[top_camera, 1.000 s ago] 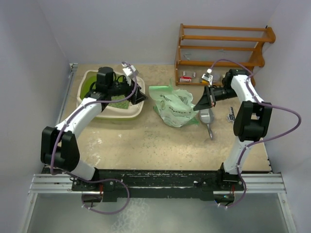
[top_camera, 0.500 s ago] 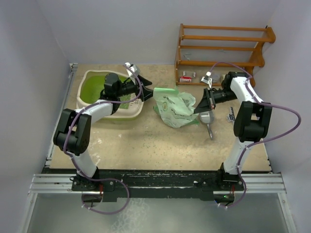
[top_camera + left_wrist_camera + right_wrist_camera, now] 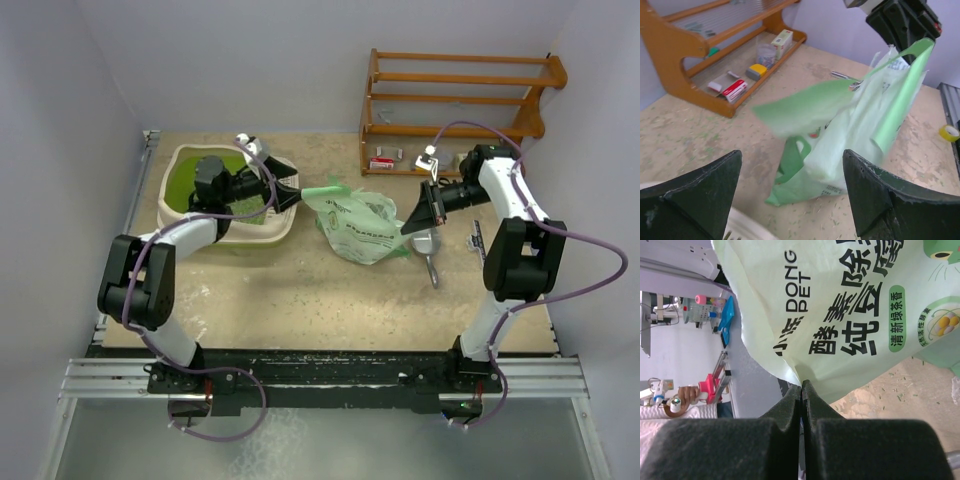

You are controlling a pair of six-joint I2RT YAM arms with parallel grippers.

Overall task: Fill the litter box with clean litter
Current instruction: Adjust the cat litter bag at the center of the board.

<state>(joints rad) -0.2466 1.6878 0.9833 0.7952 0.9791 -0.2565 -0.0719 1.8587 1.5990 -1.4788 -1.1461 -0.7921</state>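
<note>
Since a second ago the left arm has turned its left hand [image 3: 292, 192] a little, keeping it at the litter box's right end. The litter bag [image 3: 355, 228] has lifted a top flap toward it. The box sits at the back left of the tabletop [image 3: 300, 300], open side up, its long axis running left to right. A darker green patch inside, beside the arm, may be the litter [image 3: 243, 207], though the grains are too small to make out from above. The left hand's fingers [image 3: 695, 195] stand wide apart, pointing at the bag [image 3: 855, 135], with nothing between them. The right hand [image 3: 801, 385] is pinched together on the printed bag's [image 3: 850, 300] edge, holding that side up.
</note>
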